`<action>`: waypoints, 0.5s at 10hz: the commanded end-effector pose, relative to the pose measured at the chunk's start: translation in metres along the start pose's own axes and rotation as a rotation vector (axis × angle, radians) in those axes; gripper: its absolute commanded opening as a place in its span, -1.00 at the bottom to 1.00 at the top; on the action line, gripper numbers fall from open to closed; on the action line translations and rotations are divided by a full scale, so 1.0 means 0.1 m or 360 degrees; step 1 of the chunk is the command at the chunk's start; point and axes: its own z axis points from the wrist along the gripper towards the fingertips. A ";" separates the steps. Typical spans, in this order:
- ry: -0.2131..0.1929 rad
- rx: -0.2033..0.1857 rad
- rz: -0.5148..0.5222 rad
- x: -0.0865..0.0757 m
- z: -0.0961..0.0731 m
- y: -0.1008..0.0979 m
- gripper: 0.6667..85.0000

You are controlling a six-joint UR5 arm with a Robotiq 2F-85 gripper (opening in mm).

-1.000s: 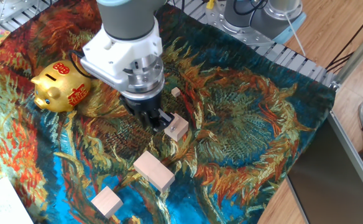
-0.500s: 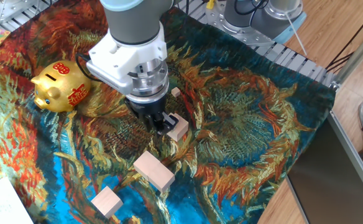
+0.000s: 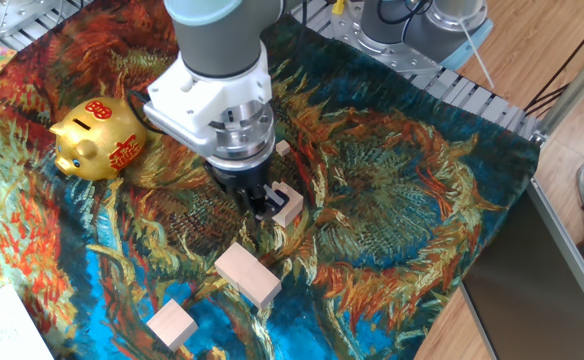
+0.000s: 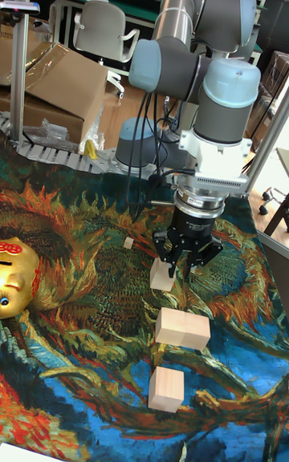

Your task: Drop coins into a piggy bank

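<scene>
Nearest block (image 3: 170,325) and larger block (image 3: 248,276) lie on patterned cloth (image 3: 392,200) over counter.

Gripper (image 3: 263,200) low at small block (image 3: 287,205); jaws narrow, not gripping, touching unclear.

Risk: block nudged, no coin picked.

Piggy bank (image 3: 98,139) far left, well apart.

Coins not visible; slot easy to see.
</scene>
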 end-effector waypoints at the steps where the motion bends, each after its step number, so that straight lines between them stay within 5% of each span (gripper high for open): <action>1: -0.0018 -0.0012 -0.0021 0.01 -0.01 0.01 -0.28; 2: -0.0035 -0.0004 -0.0048 -0.01 -0.01 0.00 -0.24; 5: 0.0046 0.0007 0.0000 0.12 -0.01 -0.02 -0.25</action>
